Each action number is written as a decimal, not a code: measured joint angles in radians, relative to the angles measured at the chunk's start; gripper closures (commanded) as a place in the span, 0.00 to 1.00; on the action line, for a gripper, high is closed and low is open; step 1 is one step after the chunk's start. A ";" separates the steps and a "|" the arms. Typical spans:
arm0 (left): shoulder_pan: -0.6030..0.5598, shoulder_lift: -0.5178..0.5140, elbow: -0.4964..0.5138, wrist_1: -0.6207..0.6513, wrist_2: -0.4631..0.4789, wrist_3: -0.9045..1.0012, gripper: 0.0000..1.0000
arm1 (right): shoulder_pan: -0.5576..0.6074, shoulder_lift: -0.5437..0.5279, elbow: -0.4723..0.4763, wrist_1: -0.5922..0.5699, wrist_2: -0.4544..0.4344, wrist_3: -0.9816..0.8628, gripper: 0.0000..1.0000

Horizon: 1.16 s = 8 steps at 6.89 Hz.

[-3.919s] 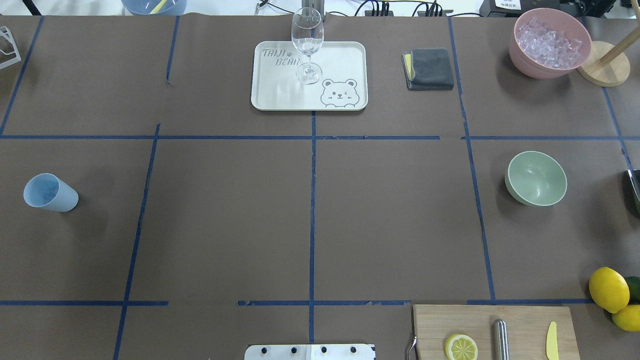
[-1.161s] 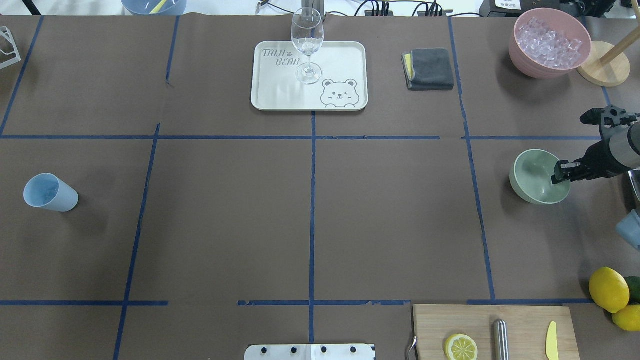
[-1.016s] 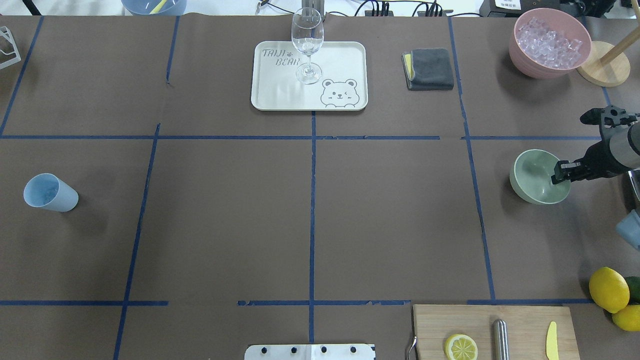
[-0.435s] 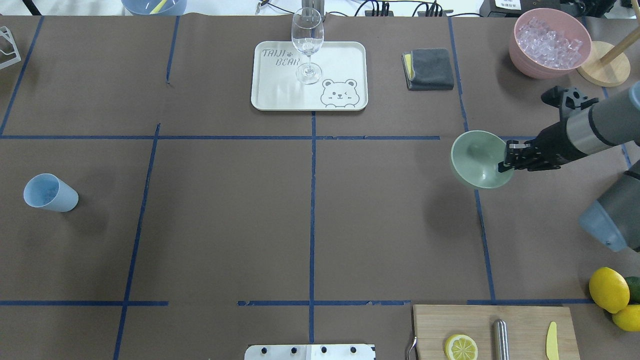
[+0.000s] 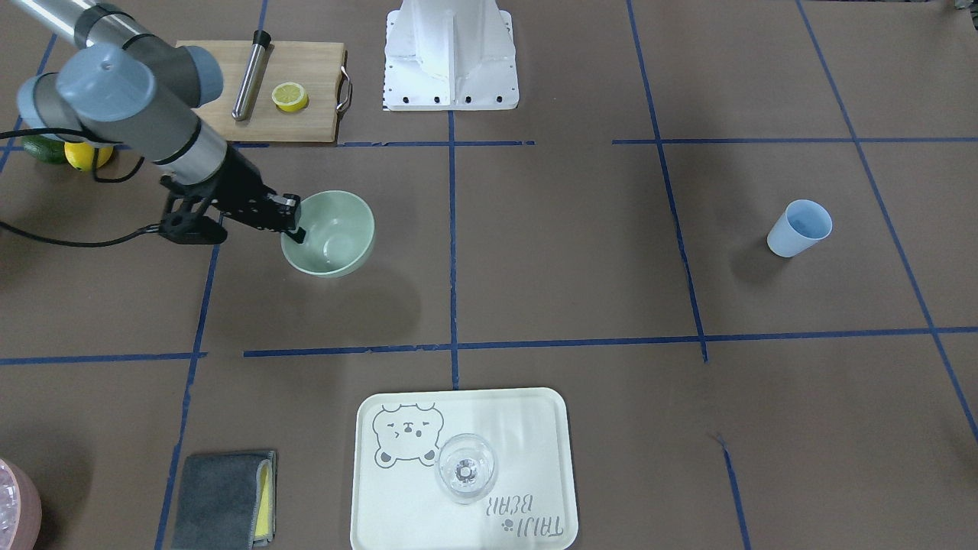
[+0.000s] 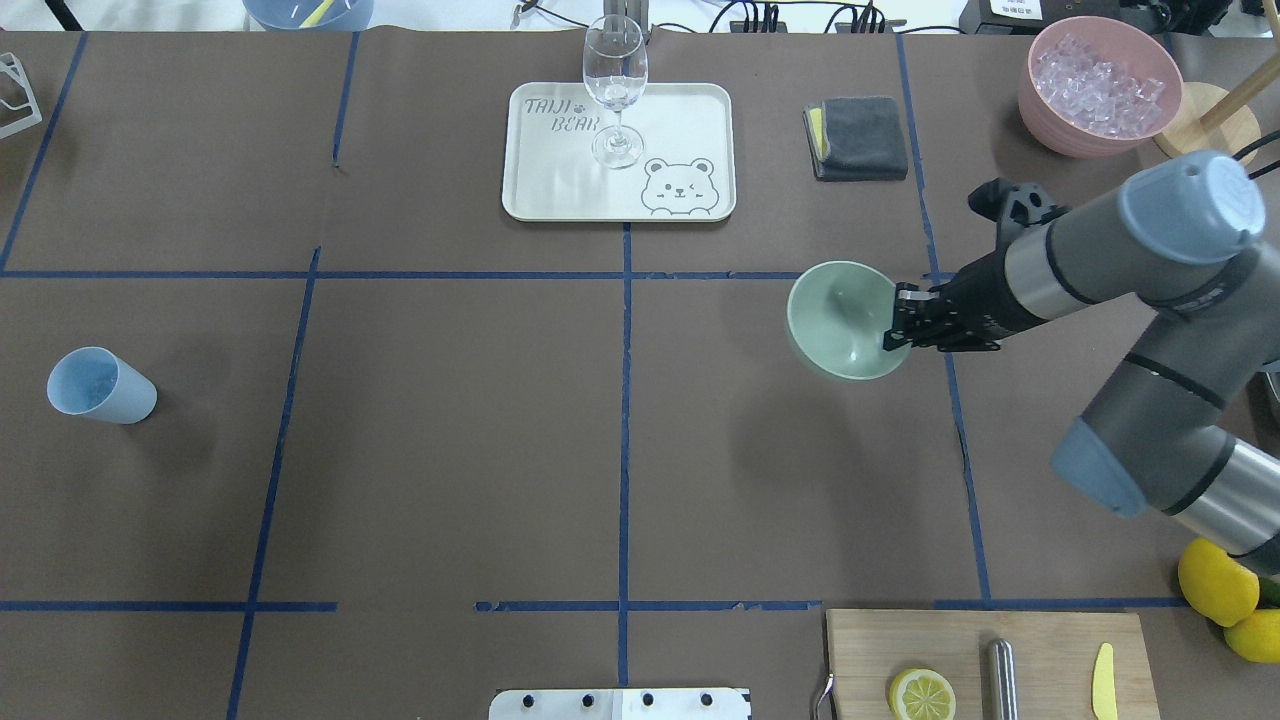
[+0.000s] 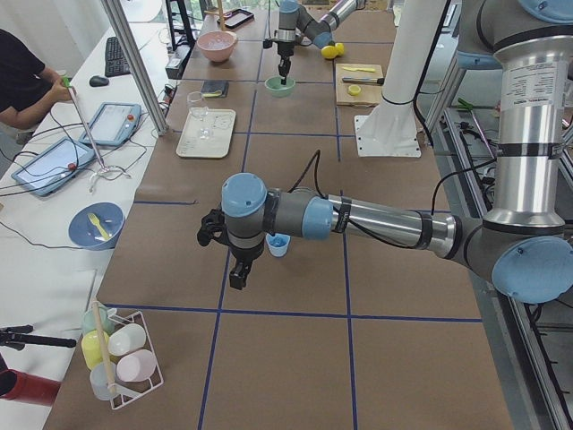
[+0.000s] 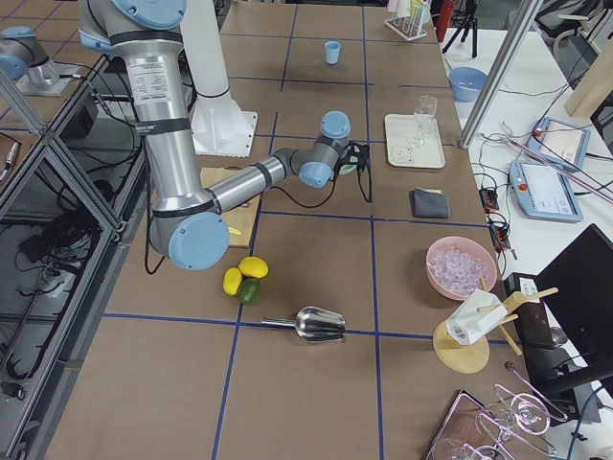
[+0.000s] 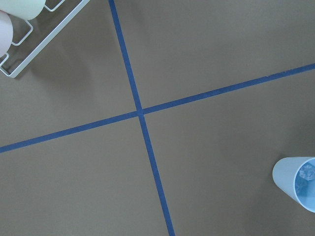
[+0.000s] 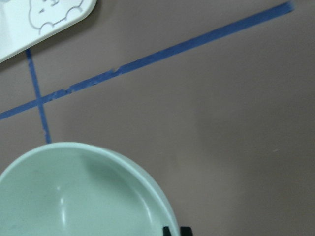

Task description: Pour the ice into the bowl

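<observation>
Pinches with the right claw (image 6: 893, 325), jaws closed tight on the right rim of the bowl (image 6: 840, 318). Holds that bowl up off the table (image 6: 450, 450), over the right half, just left of a blue tape line, with a shadow cast below. Looks round, pale mint-green, smooth and glossy inside, and empty. Cannot tell how far the left claw (image 7: 236, 276) is spread; hangs over the table's left end, near the blue cup (image 6: 100, 385). Finds the ice (image 9: 307, 172), a few clear cubes, down in that cup, well apart from the bowl. Sees, at the far right corner, a pink bowl (image 6: 1060, 135) heaped with more cubes.
</observation>
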 measured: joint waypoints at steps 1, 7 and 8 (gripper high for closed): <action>0.005 0.000 -0.006 -0.001 -0.001 0.000 0.00 | -0.089 0.097 -0.011 -0.076 -0.097 0.069 1.00; 0.014 0.000 -0.014 -0.003 -0.017 -0.002 0.00 | -0.253 0.365 -0.190 -0.213 -0.259 0.200 1.00; 0.016 0.000 -0.017 -0.003 -0.021 -0.002 0.00 | -0.253 0.382 -0.215 -0.212 -0.264 0.201 1.00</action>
